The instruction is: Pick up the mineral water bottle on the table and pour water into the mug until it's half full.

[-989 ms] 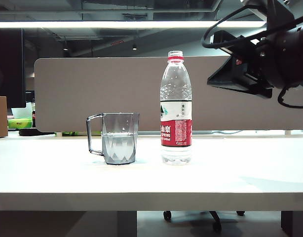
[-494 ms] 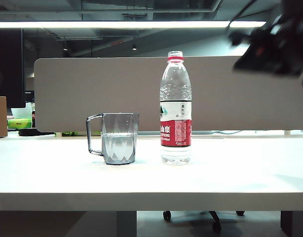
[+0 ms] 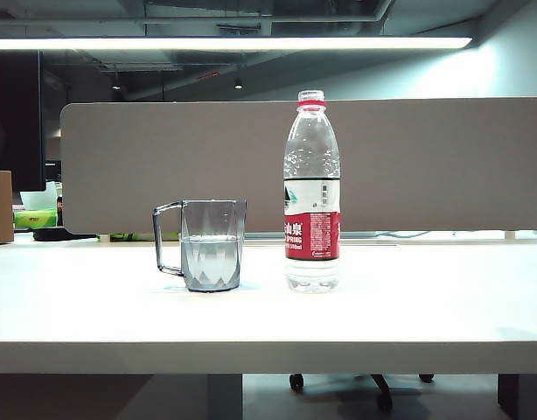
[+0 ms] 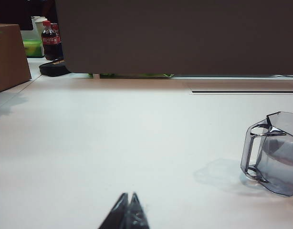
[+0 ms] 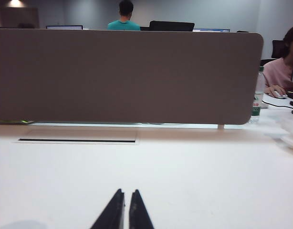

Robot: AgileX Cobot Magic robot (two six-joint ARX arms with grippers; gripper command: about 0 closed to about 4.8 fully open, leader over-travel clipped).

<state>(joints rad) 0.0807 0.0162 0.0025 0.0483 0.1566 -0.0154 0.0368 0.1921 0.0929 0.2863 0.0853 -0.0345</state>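
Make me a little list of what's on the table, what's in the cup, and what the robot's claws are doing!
mug: the mug stands upright on the table, handle pointing left in the exterior view
water: the water reaches about halfway up the mug
bottle: the mineral water bottle stands upright just right of the mug, apart from it, no cap on
left claw: left claw shut, low over the table, holding nothing
right claw: right claw shut, well above the table, holding nothing
behind: grey divider panel
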